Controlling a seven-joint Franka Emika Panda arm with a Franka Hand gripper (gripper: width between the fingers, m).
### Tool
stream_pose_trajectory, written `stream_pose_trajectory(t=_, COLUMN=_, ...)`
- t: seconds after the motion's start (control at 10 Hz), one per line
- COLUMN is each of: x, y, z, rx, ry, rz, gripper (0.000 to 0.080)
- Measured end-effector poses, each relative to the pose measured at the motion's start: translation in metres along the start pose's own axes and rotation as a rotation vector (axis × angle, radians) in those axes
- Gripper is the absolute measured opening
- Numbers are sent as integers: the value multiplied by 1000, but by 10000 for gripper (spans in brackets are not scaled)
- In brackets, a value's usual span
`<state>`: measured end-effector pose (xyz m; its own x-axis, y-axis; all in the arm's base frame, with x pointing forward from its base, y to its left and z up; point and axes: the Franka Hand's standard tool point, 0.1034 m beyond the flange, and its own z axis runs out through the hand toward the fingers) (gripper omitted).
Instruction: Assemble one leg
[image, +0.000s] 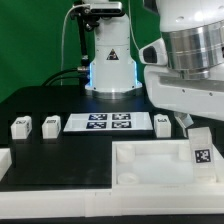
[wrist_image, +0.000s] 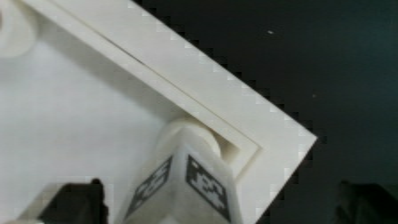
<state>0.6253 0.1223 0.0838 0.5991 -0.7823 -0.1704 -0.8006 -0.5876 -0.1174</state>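
My gripper (image: 197, 131) is open around a leg (image: 200, 149), a small white block with a black-and-white tag, which stands upright at the right corner of the large white tray-like part (image: 150, 165). In the wrist view the leg (wrist_image: 187, 180) shows two tagged faces between my dark fingers (wrist_image: 71, 203), and its far end sits at the tray's corner (wrist_image: 267, 135); the gripper (wrist_image: 196, 208) is at that view's edge. Three more legs stand on the black table: two at the exterior view's left (image: 20, 126) (image: 50, 124) and one right of the marker board (image: 162, 124).
The marker board (image: 108, 123) lies flat at mid table. A white robot base with a blue light (image: 108, 70) stands behind it. A white ledge (image: 60, 205) runs along the front and a white block (image: 5, 160) sits at the left edge.
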Motion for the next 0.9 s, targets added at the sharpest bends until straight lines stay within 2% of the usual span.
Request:
stream_pose_trajectory(t=0.2, x=0, y=0, z=0, rx=-1, ry=1, rz=-194, gripper=649)
stream_pose_trajectory(t=0.3, x=3, y=2, z=0, rx=-11, ry=9, rz=-370, gripper=649)
stream_pose_trajectory(t=0.6, x=4, y=3, z=4, rx=-19, ry=17, rz=-667, gripper=649)
stream_pose_trajectory(t=0.7, x=3, y=2, z=4, rx=-13, ry=15, rz=-606, gripper=649)
stream_pose_trajectory(t=0.8, x=3, y=2, z=4, rx=-13, ry=15, rz=-582, gripper=509)
stream_pose_trajectory(t=0.9, x=2, y=2, z=4, rx=-12, ry=14, rz=-542, gripper=509)
